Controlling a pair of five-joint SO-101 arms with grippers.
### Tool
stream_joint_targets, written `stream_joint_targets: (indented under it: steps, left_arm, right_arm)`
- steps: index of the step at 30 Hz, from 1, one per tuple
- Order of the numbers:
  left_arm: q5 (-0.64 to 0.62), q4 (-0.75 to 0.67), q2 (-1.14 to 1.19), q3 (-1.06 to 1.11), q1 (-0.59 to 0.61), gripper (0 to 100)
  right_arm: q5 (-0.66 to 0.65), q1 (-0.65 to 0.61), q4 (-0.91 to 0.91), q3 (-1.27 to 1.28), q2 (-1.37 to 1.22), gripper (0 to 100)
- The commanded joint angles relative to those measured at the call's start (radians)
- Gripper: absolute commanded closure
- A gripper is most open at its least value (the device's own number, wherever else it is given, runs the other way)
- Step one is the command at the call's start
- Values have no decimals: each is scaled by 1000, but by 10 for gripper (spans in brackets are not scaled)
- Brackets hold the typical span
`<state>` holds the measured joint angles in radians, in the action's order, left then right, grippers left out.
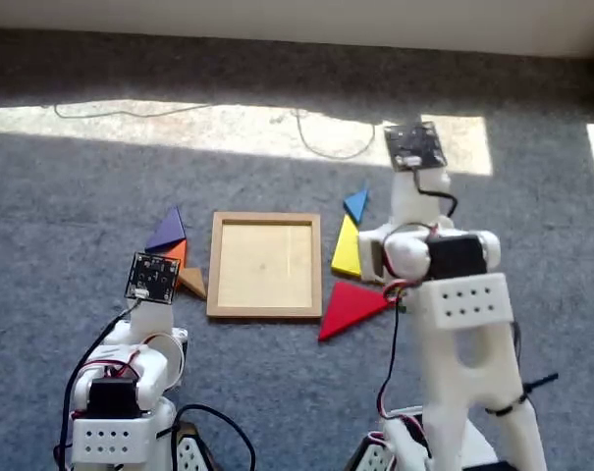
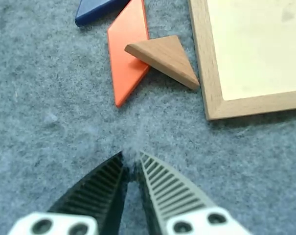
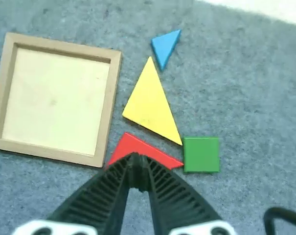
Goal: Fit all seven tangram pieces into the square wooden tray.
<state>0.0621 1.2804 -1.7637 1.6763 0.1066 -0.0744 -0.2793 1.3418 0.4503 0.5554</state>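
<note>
The square wooden tray point(image 1: 218, 267) lies empty on the grey carpet between the arms. To its left lie a dark blue triangle point(image 1: 166, 230), an orange parallelogram point(image 2: 128, 51) and a bare wooden triangle point(image 2: 165, 56) that rests partly on the orange piece. My left gripper point(image 2: 131, 160) is shut with nothing in it, over bare carpet short of those pieces. To the tray's right lie a small blue triangle point(image 3: 165, 45), a yellow triangle point(image 3: 150, 105), a red triangle point(image 3: 133, 147) and a green square point(image 3: 201, 154). My right gripper point(image 3: 137, 159) is shut, its tips over the red triangle.
A thin cable point(image 1: 326, 149) loops across a sunlit strip of carpet behind the tray. A black cable point(image 3: 280, 215) curls near the left arm's base. The tall right arm point(image 1: 454, 285) stands over the pieces to the right of the tray.
</note>
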Motion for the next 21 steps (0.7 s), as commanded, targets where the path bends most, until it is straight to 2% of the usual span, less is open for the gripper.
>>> stream_joint_targets:
  steps: [1,7,12,14,21]
  left_arm:
    - [6,3,-7,21,-8,994]
    - [5,3,-7,21,-8,994]
    - [5,3,-7,21,-8,994]
    - [5,3,-7,21,-8,993]
    - [5,3,-7,21,-8,993]
  right_arm:
    - [2,-53,-28,-153,-139,991]
    - [2,-113,-42,-274,-344,964]
    - [2,-145,-42,-298,-453,772]
    - [2,-139,-44,-300,-487,734]
    - [2,-156,-116,-305,-598,710]
